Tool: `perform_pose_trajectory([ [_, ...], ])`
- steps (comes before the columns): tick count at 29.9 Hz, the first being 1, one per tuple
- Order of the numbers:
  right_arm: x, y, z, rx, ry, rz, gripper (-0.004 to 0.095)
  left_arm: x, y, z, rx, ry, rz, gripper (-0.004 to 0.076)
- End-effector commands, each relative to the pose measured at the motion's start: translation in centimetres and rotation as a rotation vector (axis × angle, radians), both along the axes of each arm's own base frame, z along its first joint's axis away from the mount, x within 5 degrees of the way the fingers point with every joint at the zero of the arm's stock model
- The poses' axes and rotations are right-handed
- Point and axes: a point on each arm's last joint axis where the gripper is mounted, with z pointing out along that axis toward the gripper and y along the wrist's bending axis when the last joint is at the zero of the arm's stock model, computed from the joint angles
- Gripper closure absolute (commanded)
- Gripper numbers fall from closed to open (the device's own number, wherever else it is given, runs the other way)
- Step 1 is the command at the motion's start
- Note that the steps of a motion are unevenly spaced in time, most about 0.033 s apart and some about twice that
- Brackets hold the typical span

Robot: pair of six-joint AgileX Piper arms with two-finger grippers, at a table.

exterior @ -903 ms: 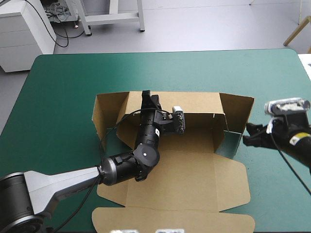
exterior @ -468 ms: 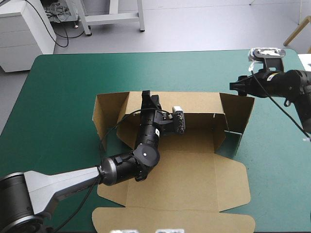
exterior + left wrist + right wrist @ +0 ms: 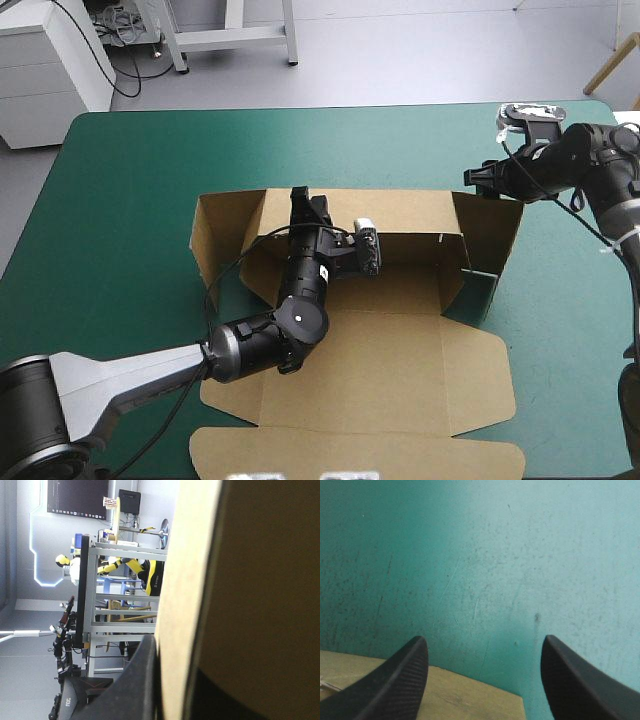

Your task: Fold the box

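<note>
The table (image 3: 130, 180), under its teal-green cover (image 3: 495, 555), fills most of the high view. The brown box (image 3: 400, 350) lies near its middle as an open, half-built tray. The lid (image 3: 370, 380) is flat on the cover toward the near edge, with its tuck strip nearest the robot. The back wall (image 3: 400, 210) stands raised along the far side. An end flap (image 3: 213, 235) angles off the back wall's left end, and another end flap (image 3: 490, 228) off its right end. A short side wall stands just in front of the right one. The left arm comes in low from the near left corner and crosses the lid and the tray floor. The left gripper (image 3: 298, 200) is at the top edge of the back wall, toward its left part. In the left wrist view the board (image 3: 215, 580) runs straight out from the gripper, with a black finger (image 3: 142, 680) flat against its outer face, so this gripper is clamped on the box. The right gripper (image 3: 478, 182) is raised over the far right corner of the box, just beyond the right end flap. Its fingers (image 3: 395, 680) stand wide apart and hold nothing, with a corner of brown board below them and bare cover ahead.
</note>
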Motion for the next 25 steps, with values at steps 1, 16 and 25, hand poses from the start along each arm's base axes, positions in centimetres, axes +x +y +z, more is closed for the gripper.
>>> perform_pose_trajectory([
  [1,-0.8,-0.3,2.2,-0.003,-0.062,-0.007,0.0357,-0.5,0.0,1.9,-0.092,-0.035,0.003,0.0734],
  [16,-5.2,-0.4,-0.8,-0.002,0.029,-0.006,0.0406,-0.4,0.1,2.0,-0.121,-0.035,0.021,0.0734],
  [25,-9.6,0.5,-1.8,0.050,-0.116,0.106,0.0429,-0.4,0.1,2.0,-0.121,-0.035,0.021,0.0734],
])
